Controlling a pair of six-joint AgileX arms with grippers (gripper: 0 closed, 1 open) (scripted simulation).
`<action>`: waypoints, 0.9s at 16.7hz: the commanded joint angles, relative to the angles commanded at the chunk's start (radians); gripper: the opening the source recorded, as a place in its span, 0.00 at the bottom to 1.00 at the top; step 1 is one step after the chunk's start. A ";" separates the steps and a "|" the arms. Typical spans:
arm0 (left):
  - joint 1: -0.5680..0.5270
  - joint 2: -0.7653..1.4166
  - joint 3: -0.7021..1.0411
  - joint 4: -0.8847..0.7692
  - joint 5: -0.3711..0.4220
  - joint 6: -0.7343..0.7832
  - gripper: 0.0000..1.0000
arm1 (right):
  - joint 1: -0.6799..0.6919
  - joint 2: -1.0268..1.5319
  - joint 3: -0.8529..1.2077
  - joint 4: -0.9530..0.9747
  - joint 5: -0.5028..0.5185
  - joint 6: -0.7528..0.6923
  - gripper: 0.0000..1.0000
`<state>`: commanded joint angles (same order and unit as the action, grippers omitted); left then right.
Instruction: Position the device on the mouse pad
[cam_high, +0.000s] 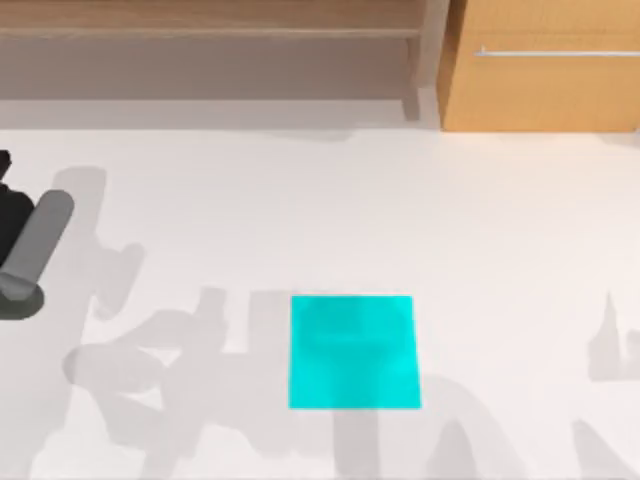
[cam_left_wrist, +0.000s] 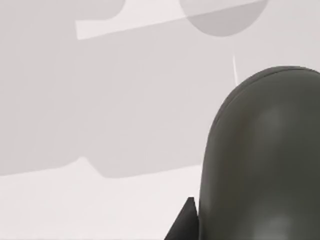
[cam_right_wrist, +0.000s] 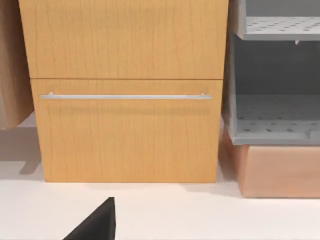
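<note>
- White desk (cam_high: 330, 210) surface, bare between the work items; a wooden drawer cabinet (cam_high: 540, 80) and open shelving (cam_high: 210, 60) stand along the far edge, well apart from the working area.
- Computer mouse (cam_left_wrist: 265, 160): dark grey and domed. From above it appears as a low dark oval at the desk's far left edge, partly under my left arm. I cannot read its long axis reliably from above.
- Left end effector (cam_high: 30, 250): directly over the mouse and very close to it. I cannot tell whether it is spread or already closed on the mouse.
- Right end effector (cam_right_wrist: 95, 225): parked, facing the cabinet, state not determinable. The left arm is clearly the nearer one.
- Mouse pad (cam_high: 355, 352): cyan, flat, near the desk's centre, lying to the right of the mouse and towards the near edge, well apart from it.
- Judgement: the carry runs rightward over open desk with nothing in the way. The main risk is the mouse's closeness to the left edge.
</note>
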<state>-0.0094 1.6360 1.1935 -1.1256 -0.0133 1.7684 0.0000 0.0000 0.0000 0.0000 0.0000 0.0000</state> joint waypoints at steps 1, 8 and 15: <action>0.000 0.000 0.000 0.000 0.000 0.000 0.00 | 0.000 0.000 0.000 0.000 0.000 0.000 1.00; -0.163 0.129 0.131 -0.021 -0.005 0.143 0.00 | 0.000 0.000 0.000 0.000 0.000 0.000 1.00; -0.635 0.415 0.438 -0.063 -0.001 0.471 0.00 | 0.000 0.000 0.000 0.000 0.000 0.000 1.00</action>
<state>-0.6447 2.0511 1.6312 -1.1889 -0.0143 2.2394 0.0000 0.0000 0.0000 0.0000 0.0000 0.0000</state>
